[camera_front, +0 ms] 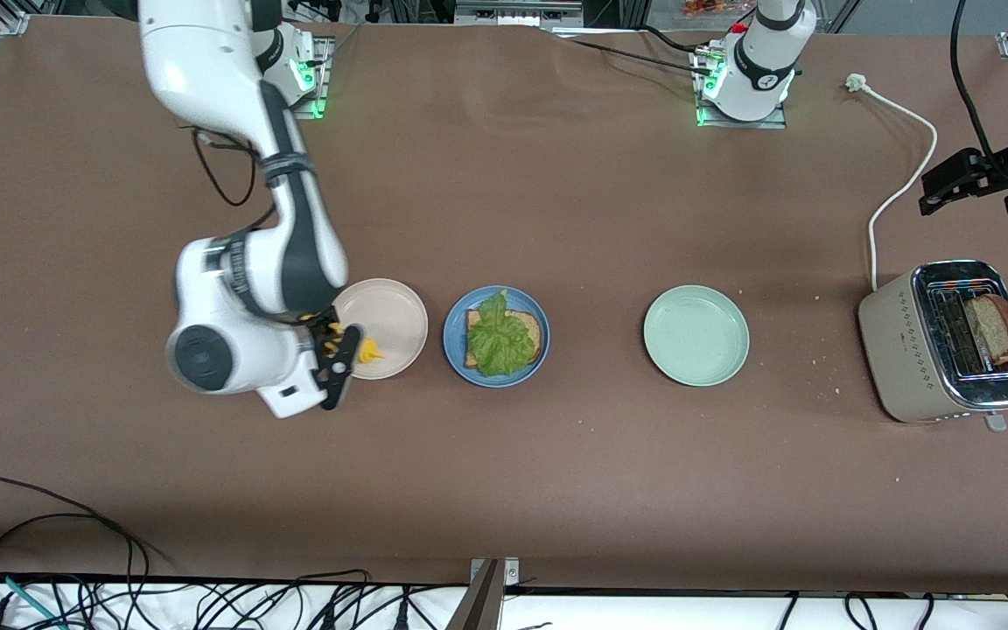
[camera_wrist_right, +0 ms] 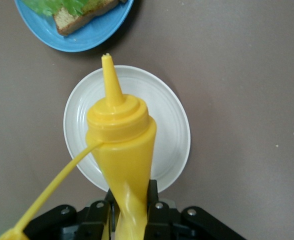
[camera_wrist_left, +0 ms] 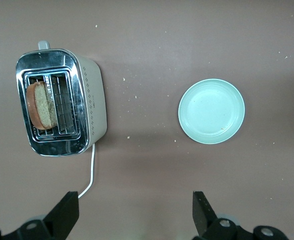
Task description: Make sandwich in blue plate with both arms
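On the blue plate lies one slice of brown bread with a ruffled green lettuce leaf on top. My right gripper is shut on a yellow squeeze bottle over the beige plate beside it. In the right wrist view the bottle is squeezed between the fingers, and its nozzle points toward the blue plate. A second slice stands in the toaster. My left gripper hangs open and empty above the table at the left arm's end.
A pale green plate lies bare between the blue plate and the toaster. The toaster's white cord runs toward the robots' bases. Crumbs dot the brown table near the toaster. Black cables lie along the table's front edge.
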